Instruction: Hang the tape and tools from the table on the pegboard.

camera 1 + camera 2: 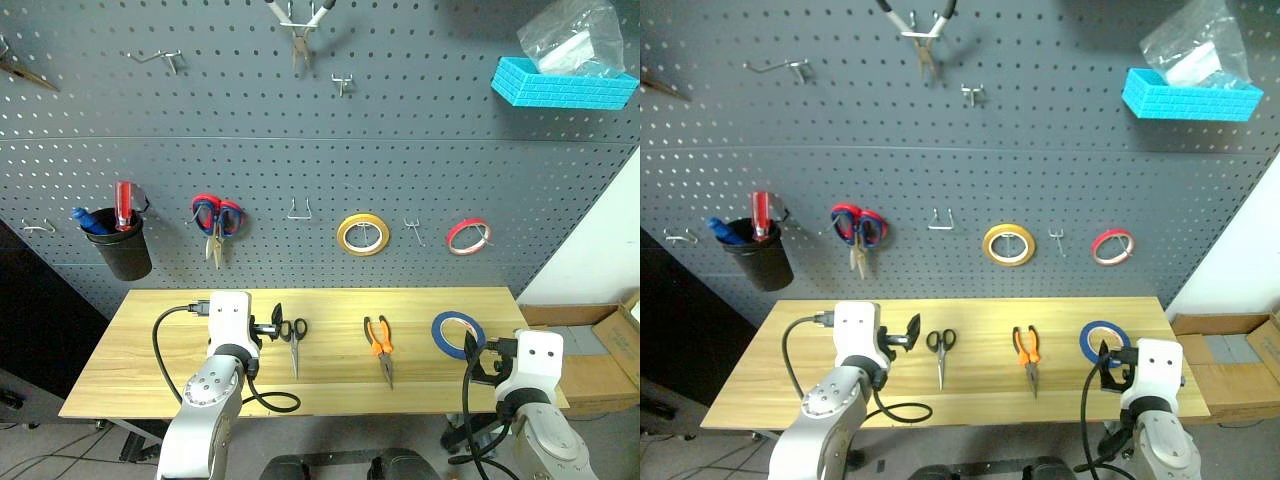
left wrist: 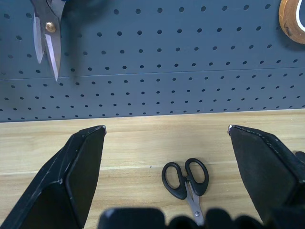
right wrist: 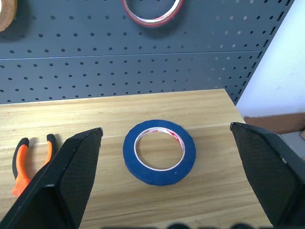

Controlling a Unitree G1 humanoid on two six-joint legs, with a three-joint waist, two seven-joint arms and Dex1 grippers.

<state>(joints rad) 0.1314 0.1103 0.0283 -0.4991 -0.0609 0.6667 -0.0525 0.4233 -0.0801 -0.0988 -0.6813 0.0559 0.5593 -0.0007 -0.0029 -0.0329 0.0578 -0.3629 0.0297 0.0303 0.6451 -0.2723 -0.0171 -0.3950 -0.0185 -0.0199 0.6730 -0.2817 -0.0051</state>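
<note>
The blue tape (image 3: pixel 159 151) lies flat near the right end of the light wooden table (image 1: pixel 140 350). My right gripper (image 3: pixel 167 128) hovers just in front of it, open, with the roll between its fingers' lines and not touched. Black-handled scissors (image 2: pixel 187 180) lie left of the table's middle, handles toward the pegboard (image 1: pixel 320 150). My left gripper (image 2: pixel 167 129) stands open just short of them, holding nothing. Orange-handled pliers (image 1: pixel 380 345) lie at the middle, jaws pointing to the front edge.
On the pegboard hang red-and-blue scissors (image 1: pixel 217 222), a yellow roll (image 1: pixel 362 234), a red roll (image 1: pixel 468 236), a black cup (image 1: pixel 122 255) with a red-handled screwdriver, pliers (image 1: pixel 300 30) up top and a blue basket (image 1: pixel 563 82). Bare hooks (image 1: pixel 300 210) sit between them. Cardboard boxes (image 1: pixel 600 350) stand right of the table.
</note>
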